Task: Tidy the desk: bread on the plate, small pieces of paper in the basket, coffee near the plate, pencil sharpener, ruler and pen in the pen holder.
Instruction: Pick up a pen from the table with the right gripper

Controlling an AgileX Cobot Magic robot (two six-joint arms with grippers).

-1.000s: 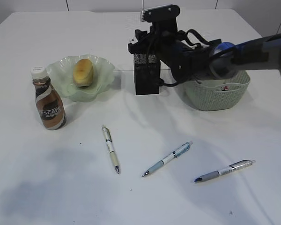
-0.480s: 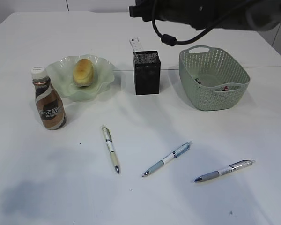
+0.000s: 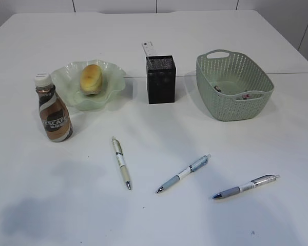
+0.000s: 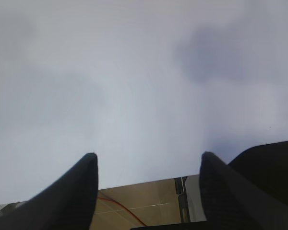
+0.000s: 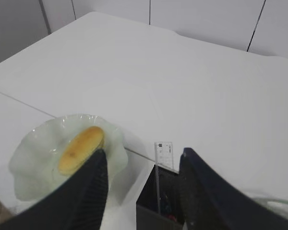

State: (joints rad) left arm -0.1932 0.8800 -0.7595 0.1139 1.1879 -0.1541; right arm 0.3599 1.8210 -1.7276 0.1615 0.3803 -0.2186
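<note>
The bread point(image 3: 91, 78) lies on the ruffled green plate point(image 3: 113, 73), with the coffee point(image 3: 53, 108) standing beside it. The clear ruler point(image 3: 148, 49) sticks up out of the black pen holder point(image 3: 160, 82). Three pens point(image 3: 121, 162) point(image 3: 183, 173) point(image 3: 246, 186) lie on the desk point(image 3: 51, 205). Neither arm shows in the exterior view. My right gripper point(image 5: 144, 152) hangs open and empty high above the pen holder point(image 5: 156, 208), ruler point(image 5: 163, 152) and bread point(image 5: 80, 148). My left gripper point(image 4: 146, 160) is open and empty at the desk's edge. The pencil sharpener is hidden.
The green basket point(image 3: 256, 79) stands right of the pen holder with a few small things on its floor, too small to name. The floor shows past the desk's near edge in the left wrist view.
The right arm, which was over the pen holder a second ago, has risen out of the exterior view. The ruler now stands free in the pen holder.
</note>
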